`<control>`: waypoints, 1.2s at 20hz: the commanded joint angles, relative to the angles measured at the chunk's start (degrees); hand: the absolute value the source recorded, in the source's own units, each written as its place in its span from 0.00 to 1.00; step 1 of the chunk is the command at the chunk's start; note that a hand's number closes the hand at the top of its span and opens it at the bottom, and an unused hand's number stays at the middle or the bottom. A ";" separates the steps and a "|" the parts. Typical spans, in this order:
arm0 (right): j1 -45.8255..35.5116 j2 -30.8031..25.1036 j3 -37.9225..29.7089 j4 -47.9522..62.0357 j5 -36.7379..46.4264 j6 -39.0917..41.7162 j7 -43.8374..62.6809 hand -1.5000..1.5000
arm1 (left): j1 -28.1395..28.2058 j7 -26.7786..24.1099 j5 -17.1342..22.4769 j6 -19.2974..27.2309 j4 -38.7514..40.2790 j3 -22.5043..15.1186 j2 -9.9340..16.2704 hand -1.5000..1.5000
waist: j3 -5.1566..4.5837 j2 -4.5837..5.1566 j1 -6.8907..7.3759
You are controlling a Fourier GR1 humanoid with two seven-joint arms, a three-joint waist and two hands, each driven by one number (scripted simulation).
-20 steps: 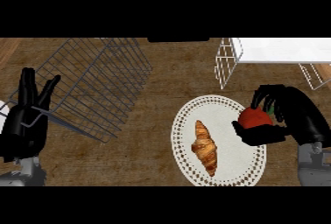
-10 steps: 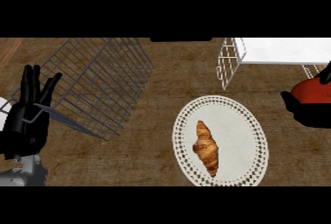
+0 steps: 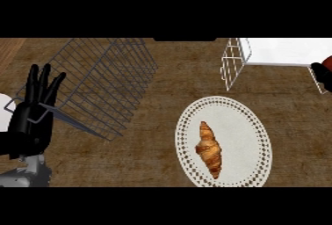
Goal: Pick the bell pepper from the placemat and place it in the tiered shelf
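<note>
Only a sliver of the red bell pepper (image 3: 328, 63) shows at the view's right edge, above the counter and to the upper right of the placemat. My right hand (image 3: 322, 75) curls under it, mostly cut off by the edge. The white oval placemat (image 3: 241, 132) lies at centre right, with only a croissant (image 3: 209, 149) on it. The grey wire basket stands at the upper left, far from the pepper. My left hand (image 3: 29, 123) rests open at the left edge, fingers up, just in front of the basket's near corner.
The white tiered shelf stands at the upper right, close to my right hand. Brown counter top stretches between the basket and the placemat.
My right hand has lifted the bell pepper off the placemat and carried it up and to the right, nearly out of view. The left hand has stayed put.
</note>
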 commanded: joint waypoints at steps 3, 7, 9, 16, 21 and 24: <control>-3.77 -0.25 -2.48 14.31 2.82 -6.67 -9.50 1.00 | 1.80 1.73 -1.55 -0.93 5.20 -1.28 0.17 0.50 | -0.38 0.97 0.72; -6.44 0.61 -0.83 22.45 5.51 -10.42 -14.35 1.00 | 0.51 3.63 0.08 -1.78 4.70 0.00 1.11 0.50 | -0.37 0.98 1.16; -7.95 -0.98 -3.68 26.53 4.16 -11.66 -18.09 1.00 | -0.74 6.67 -1.34 -0.41 2.49 -0.75 1.33 0.50 | -0.32 0.87 0.95; -13.38 0.08 -4.68 40.43 5.43 -18.95 -27.18 1.00 | 0.45 2.93 -3.36 1.02 4.70 -2.22 -0.99 0.50 | -0.35 1.00 1.17; -14.83 0.42 -2.40 50.39 9.53 -22.43 -32.08 1.00 | 3.14 3.59 -0.63 -2.32 1.78 -1.47 0.89 0.50 | -0.36 1.03 1.89; -17.86 3.38 -7.34 54.07 5.97 -28.36 -32.00 1.00 | 3.73 2.35 -1.34 -1.92 2.58 -2.51 -0.08 0.50 | -0.32 1.10 1.86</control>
